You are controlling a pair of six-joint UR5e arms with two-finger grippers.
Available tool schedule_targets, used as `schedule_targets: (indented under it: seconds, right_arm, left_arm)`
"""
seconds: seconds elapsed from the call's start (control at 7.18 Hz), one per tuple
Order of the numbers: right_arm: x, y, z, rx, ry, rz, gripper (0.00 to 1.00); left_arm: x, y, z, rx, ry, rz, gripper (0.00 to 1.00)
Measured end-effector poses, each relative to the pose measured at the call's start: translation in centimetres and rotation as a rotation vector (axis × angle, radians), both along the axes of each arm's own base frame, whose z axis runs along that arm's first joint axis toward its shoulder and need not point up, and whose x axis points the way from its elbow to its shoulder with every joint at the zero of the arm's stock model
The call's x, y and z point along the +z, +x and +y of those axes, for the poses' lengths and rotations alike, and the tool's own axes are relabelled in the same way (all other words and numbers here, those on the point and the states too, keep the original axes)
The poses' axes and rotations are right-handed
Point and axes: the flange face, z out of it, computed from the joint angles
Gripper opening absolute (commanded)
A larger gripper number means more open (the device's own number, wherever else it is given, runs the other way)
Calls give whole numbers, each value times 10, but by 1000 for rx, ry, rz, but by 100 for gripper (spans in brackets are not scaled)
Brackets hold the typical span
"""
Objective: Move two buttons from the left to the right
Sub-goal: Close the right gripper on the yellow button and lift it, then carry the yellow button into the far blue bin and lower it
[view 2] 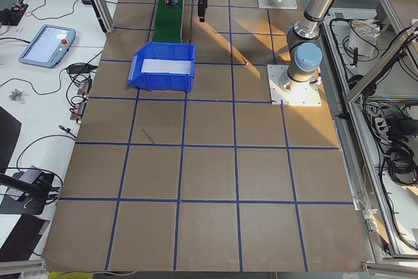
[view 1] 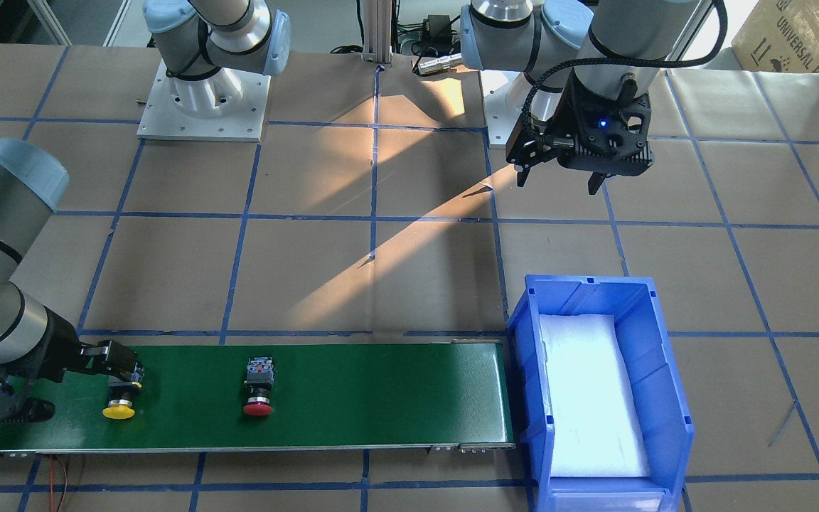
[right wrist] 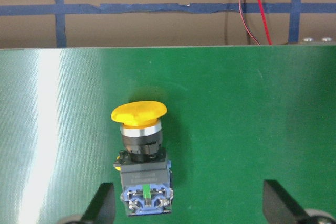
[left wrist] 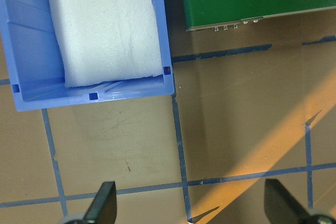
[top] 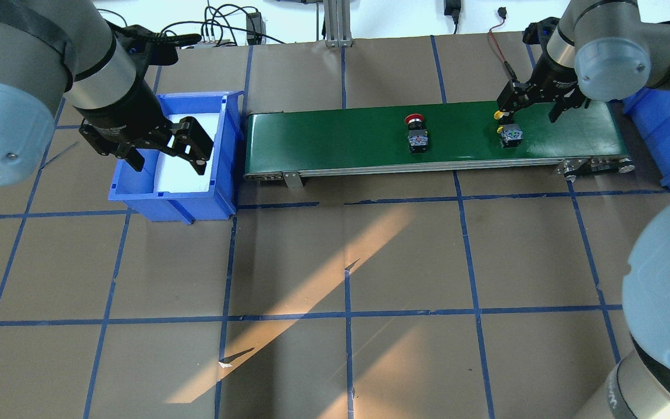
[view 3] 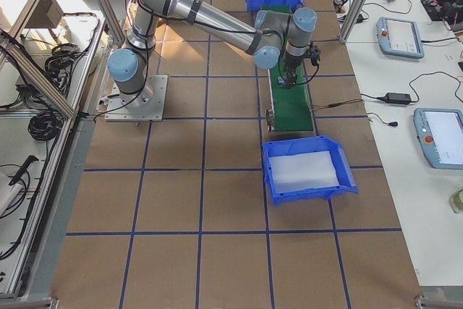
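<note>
Counter (top: 346,262) carries green belt (top: 341,134); blue bin (top: 137,201) at belt's left end. Left claw (top: 169,167) spread wide above table beside bin. Right claw (top: 527,115) spread wide over yellow button (right wrist: 140,150), near belt's right end. Red button (top: 415,134) mid-belt.

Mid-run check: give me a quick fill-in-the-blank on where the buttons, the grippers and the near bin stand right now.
1. The yellow button and the red button both lie on the ____ conveyor belt.
2. The right gripper is at the ____ button.
3. The left gripper holds nothing and is ____.
4. The blue bin nearest the left gripper holds a ____ foam pad.

Missing words: green; yellow; open; white.
</note>
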Motion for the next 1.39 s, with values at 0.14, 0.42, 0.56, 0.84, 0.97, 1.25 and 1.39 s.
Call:
schedule_targets:
  seconds: [0.14,0.42,0.56,0.84,0.97,1.25,1.39]
  right_arm:
    - [-9,0,-2,0,13,-3,99]
    - [-23,-1,-5,1,33,-6,76]
    - [-26,-1,-5,1,37,-5,57]
    - [-28,-2,-6,6,40,-2,20]
    - [-28,-2,-6,8,41,0,12]
    - [-14,-14,-9,33,24,23,9]
    - [0,-31,-12,71,15,54,9]
  left_arm:
    - [0,0,0,0,0,0,100]
    - [0,0,0,1,0,0,100]
    - [0,0,0,2,1,0,100]
    - [-1,0,0,2,1,0,100]
    - [-1,0,0,1,1,0,100]
    - [0,0,0,1,1,0,100]
    - [0,0,0,1,1,0,100]
